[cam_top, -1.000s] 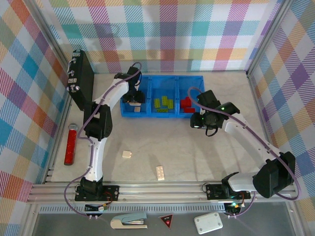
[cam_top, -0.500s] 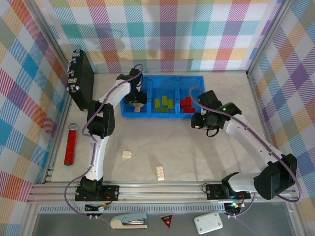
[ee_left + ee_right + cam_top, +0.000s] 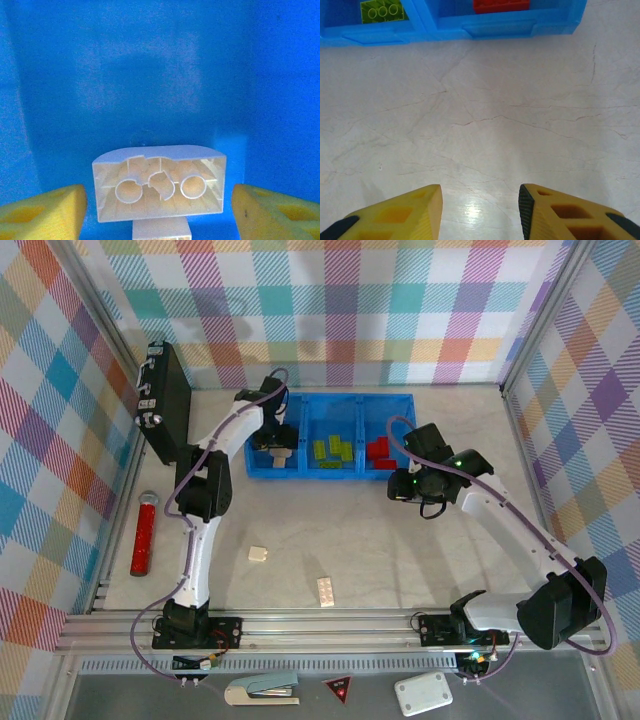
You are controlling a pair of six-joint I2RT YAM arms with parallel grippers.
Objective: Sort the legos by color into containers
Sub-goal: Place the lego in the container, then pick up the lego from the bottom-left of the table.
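Note:
The blue tray (image 3: 300, 472) holds the three containers side by side. My left gripper (image 3: 273, 447) hangs inside the left container, jaws open. In the left wrist view a cream lego (image 3: 160, 182) lies underside up on the blue floor between the yellow fingers (image 3: 45, 212), with a gap on each side, and a second cream piece (image 3: 161, 230) shows just below it. Green legos (image 3: 333, 449) fill the middle container and red legos (image 3: 378, 450) the right one. Two cream legos (image 3: 258, 554) (image 3: 326, 590) lie on the table. My right gripper (image 3: 480, 215) is open over bare table in front of the tray (image 3: 500, 27).
A black flat case (image 3: 165, 400) leans at the left wall and a red cylinder (image 3: 145, 532) lies below it. A stapler (image 3: 262, 690), a red triangle sign (image 3: 338, 690) and a white box (image 3: 423, 695) sit on the near ledge. Plaid walls enclose the table.
My left gripper has opened wider in the left container, and the cream lego now lies free between its fingers. The right arm has barely shifted.

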